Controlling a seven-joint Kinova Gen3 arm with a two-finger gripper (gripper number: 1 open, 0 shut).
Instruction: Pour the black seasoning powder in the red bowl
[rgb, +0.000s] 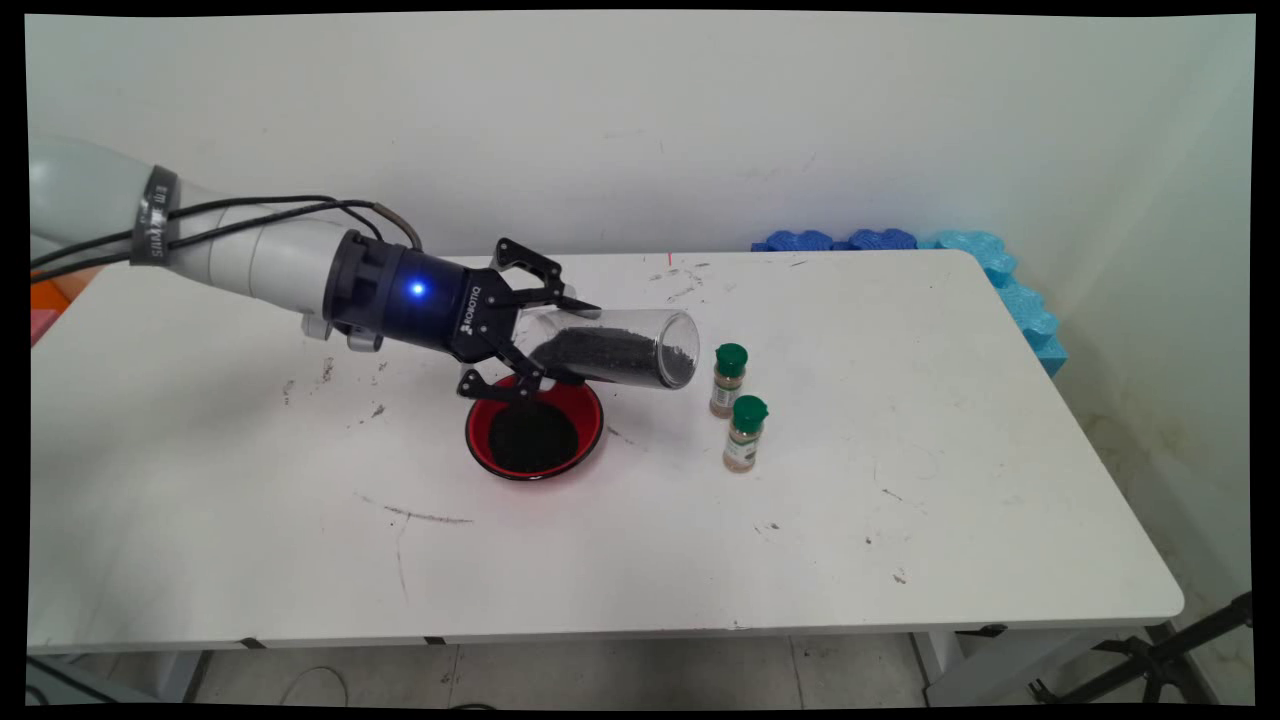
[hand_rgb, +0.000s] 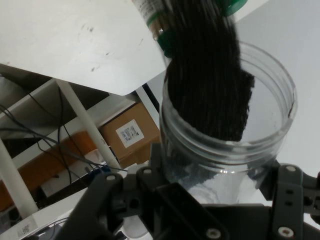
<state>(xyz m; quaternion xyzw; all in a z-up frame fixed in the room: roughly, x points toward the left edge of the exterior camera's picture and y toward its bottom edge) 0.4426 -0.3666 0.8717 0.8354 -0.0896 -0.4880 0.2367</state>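
**Jar held on its side above the bowl**

The gripper (rgb: 535, 335) is clenched around a clear jar (rgb: 615, 348) of dark grains. The jar's long axis runs nearly level, with its closed base pointing away from the arm toward two green-capped spice bottles (rgb: 729, 379) near the middle of the desk (rgb: 900, 500). A red bowl (rgb: 535, 428) with dark contents sits just under the gripper. Its far rim is hidden by the fingers.

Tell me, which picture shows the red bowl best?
The main view. There the red bowl sits whole on the table, dark stuff inside, under the gripper holding the clear jar. The hand view doesn't show it at all.
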